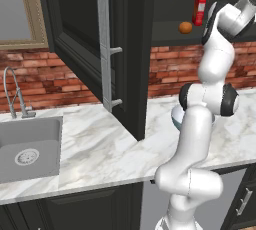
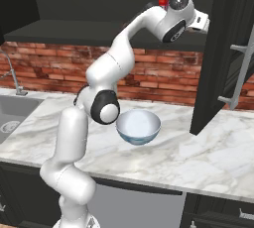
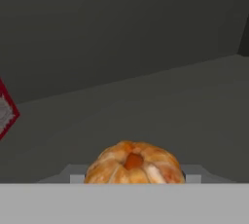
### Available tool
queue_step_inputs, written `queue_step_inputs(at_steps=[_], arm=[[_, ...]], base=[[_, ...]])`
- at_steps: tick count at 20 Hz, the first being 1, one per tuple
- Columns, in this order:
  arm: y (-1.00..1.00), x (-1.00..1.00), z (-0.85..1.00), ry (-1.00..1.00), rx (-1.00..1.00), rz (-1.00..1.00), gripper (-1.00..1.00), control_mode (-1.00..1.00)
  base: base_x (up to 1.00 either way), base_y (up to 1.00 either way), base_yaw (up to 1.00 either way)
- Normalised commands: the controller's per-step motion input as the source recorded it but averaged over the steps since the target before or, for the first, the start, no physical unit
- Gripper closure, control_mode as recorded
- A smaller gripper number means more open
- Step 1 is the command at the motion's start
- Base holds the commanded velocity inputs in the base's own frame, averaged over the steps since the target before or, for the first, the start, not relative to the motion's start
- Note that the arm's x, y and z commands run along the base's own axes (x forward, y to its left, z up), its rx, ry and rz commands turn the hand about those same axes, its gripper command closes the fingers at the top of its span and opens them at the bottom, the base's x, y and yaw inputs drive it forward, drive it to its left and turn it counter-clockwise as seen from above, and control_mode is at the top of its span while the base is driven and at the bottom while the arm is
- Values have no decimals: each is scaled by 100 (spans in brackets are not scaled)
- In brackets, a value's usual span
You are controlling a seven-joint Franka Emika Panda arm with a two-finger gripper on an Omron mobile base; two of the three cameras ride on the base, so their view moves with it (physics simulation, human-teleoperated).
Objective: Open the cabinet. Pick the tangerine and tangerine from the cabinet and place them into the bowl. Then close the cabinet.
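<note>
The black upper cabinet (image 1: 170,33) stands open, its left door (image 1: 82,39) swung out over the counter and its right door (image 2: 221,48) open too. One tangerine (image 1: 185,27) rests on the cabinet shelf, left of my arm. My hand (image 2: 201,21) is raised to shelf height inside the cabinet. In the hand view a second tangerine (image 3: 134,163) sits large at the bottom, with my gripper (image 3: 133,178) shut on it and grey finger parts showing at both its sides. The pale blue bowl (image 2: 138,126) stands on the counter below, behind my arm.
A tall red carton (image 1: 200,7) stands on the shelf beside the resting tangerine. A sink (image 1: 27,149) with a faucet (image 1: 15,94) lies at the counter's left end. The open left door's bar handle (image 1: 105,44) juts over the marble counter (image 1: 100,149).
</note>
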Motion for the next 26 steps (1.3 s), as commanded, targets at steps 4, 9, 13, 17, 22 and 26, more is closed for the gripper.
queue_step_inputs(at_steps=[4, 9, 13, 17, 22, 26], arm=[[37, -95, -34, -8, -4, 0, 100, -100], [97, -100, -88, -32, -18, 0, 100, -100], [100, -100, -100, -27, -21, 2, 100, -100], [100, -100, -100, -4, -24, 4, 100, -100], [100, -100, -87, 24, -32, 8, 100, -100], [45, -7, -32, 18, -22, 8, 100, -100]], base=[[0, 0, 0], [0, 0, 0], [0, 0, 0], [0, 0, 0], [0, 0, 0], [0, 0, 0]])
